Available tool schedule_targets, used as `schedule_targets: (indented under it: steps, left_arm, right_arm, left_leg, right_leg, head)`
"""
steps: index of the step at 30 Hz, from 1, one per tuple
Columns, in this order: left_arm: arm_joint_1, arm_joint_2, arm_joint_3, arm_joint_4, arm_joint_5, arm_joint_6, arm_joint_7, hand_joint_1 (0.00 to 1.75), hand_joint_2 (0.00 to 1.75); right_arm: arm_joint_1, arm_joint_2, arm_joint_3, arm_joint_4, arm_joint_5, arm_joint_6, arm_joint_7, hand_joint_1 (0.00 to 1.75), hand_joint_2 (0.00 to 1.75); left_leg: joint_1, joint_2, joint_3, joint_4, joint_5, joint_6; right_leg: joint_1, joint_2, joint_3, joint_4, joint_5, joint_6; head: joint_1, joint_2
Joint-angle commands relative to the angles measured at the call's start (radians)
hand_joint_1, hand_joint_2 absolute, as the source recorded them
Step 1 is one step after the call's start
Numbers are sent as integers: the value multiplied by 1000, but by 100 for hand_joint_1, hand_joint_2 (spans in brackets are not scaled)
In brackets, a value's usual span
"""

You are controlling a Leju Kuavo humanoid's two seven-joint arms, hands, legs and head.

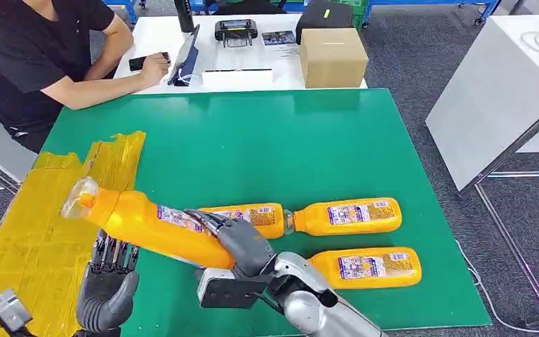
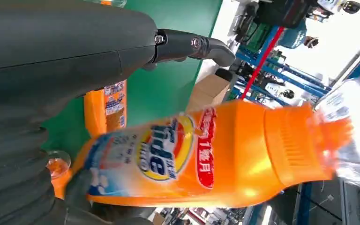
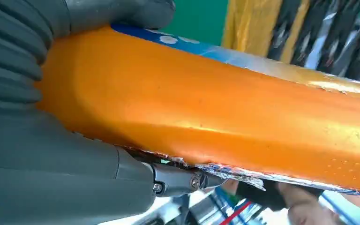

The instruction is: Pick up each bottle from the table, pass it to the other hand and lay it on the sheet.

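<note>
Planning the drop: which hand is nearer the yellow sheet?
Left. The left hand hovers open over the yellow sheet; the right hand grips the orange bottle over the green mat beside it.

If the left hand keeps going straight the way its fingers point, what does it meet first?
Most likely the held bottle, which the right hand carries just beyond the left hand; the gap in depth is unclear.
</note>
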Motion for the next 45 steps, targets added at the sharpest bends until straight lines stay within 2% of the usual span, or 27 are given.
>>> schedule_targets:
  steps: [1,12,25,26,27,38,45]
  left_arm:
    - [-36,42,-30,71,15,14,8,0,175]
    - [-54,52,-59,66,1,58,-6,0,175]
    - [-46,46,-69,69,-9,76,-25,0,175]
    - [-39,43,-71,66,-14,79,-32,7,175]
    - [-42,42,-69,65,-21,81,-43,175,175]
    - [-55,46,-55,47,-49,95,-68,175,175]
    - [-53,47,-55,44,-49,93,-69,175,175]
  right_arm:
    - [-80,26,102,138,-5,5,-2,175,175]
    - [-102,94,214,289,1,45,-17,175,175]
    - [-92,108,240,340,25,45,-44,175,175]
    - [-88,110,244,346,31,38,-50,175,175]
    - [-88,111,242,347,33,36,-52,175,175]
    - [-94,64,167,253,29,-8,-18,175,175]
    - [-94,62,165,250,29,-8,-18,175,175]
  left_leg:
    - [0,0,2,-1,0,0]
    - [0,0,2,-2,0,0]
    - [1,-1,3,-2,0,0]
    - [0,-1,2,-2,0,0]
    - [1,-2,3,-2,0,0]
    - [1,-3,1,-1,1,0]
    - [1,-3,1,-1,0,0]
  right_leg:
    - [1,1,2,-2,1,-1]
    - [0,0,1,-1,0,-1]
    - [1,-1,2,-3,0,-1]
    - [0,-1,1,-2,0,-1]
    - [0,-1,3,-3,0,-1]
    - [1,-3,1,-2,0,-1]
    - [1,-3,1,-2,0,-1]
  head:
    - [0,0]
    - [0,0]
    - [0,0]
    - [0,0]
    - [0,0]
    - [0,0]
    - [0,0]
